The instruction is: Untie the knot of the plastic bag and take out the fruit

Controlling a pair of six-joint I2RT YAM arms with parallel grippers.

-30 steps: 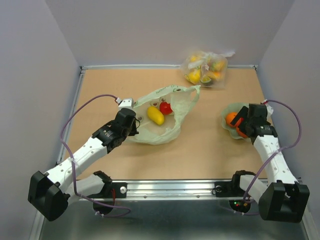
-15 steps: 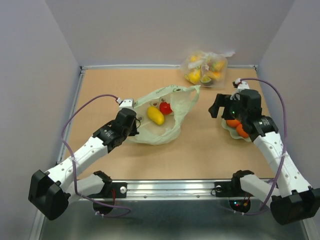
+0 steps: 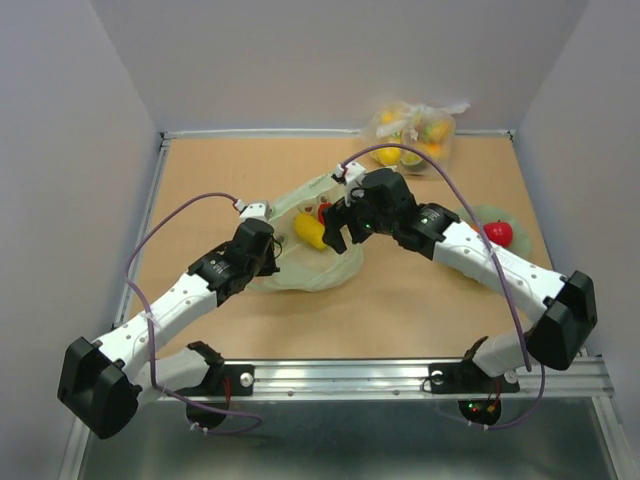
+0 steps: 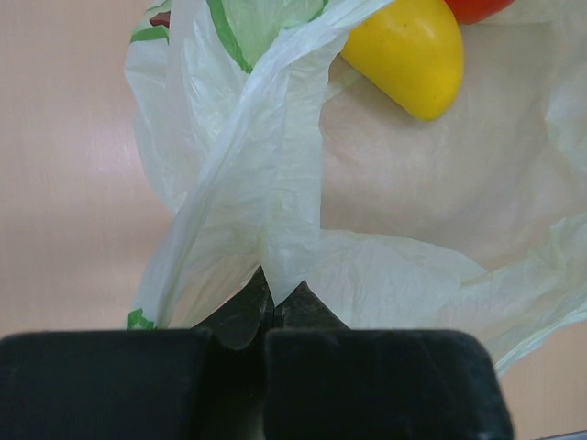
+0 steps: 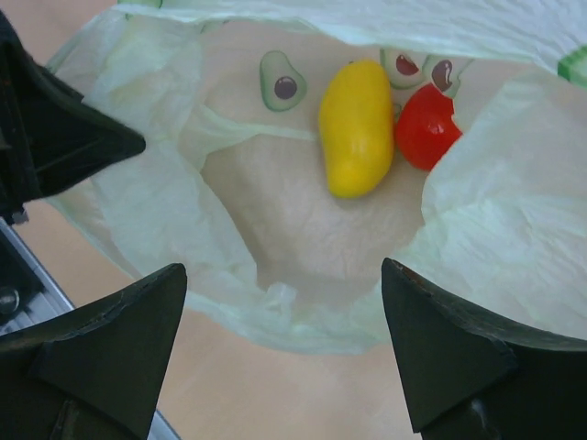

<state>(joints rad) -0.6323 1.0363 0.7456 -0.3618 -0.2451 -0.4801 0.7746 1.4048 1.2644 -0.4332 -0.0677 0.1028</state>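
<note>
Now, left hand (image 4: 273, 301) pinching bag (image 4: 243, 174) edge, right hand (image 5: 282, 270) spread above

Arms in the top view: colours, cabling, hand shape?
The left arm and right arm have white links with black joint housings. A purple cable loops along each. The left hand and right hand are black, with two wedge-shaped fingers tapering to points.

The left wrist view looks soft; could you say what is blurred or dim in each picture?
Left wrist: the black left gripper is dark, blurry, the pale green plastic bag crisp. Right wrist: black right gripper silhouetted, oblong yellow mango sharp. Top external: even light.
</note>
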